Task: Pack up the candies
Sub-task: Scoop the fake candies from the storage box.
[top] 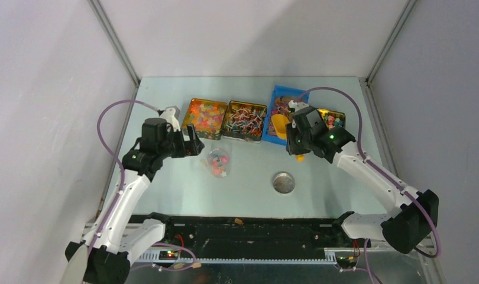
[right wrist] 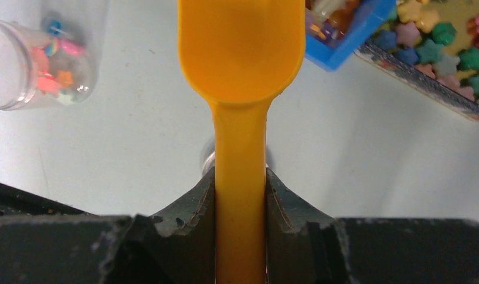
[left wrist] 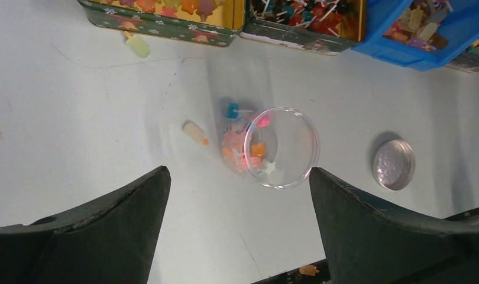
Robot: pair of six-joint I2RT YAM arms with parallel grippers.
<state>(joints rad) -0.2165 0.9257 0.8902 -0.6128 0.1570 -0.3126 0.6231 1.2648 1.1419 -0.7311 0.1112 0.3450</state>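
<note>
**Item count, work area**
Five containers were present: three tins (left [top: 209,100], middle [top: 247,103], right [top: 337,111]), one bin [top: 284,89] and one jar [left wrist: 281,109]. There was one scoop [right wrist: 240,53] and one lid [top: 283,182]. Two arms were in view (left [top: 128,201], right [top: 373,177]). The candies [left wrist: 258,149] inside the containers were too many to count. Two loose ones lay on the table [top: 249,195], at [left wrist: 138,45] and [left wrist: 196,133], and one lay on the rail [top: 272,228] at [left wrist: 308,270].

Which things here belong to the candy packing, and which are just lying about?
Job: small multicoloured candies; clear plastic jar; orange plastic scoop; round silver lid, probably the jar's.
Lying about: two pale spilled sweets on the table; orange gummy on the black rail.
</note>
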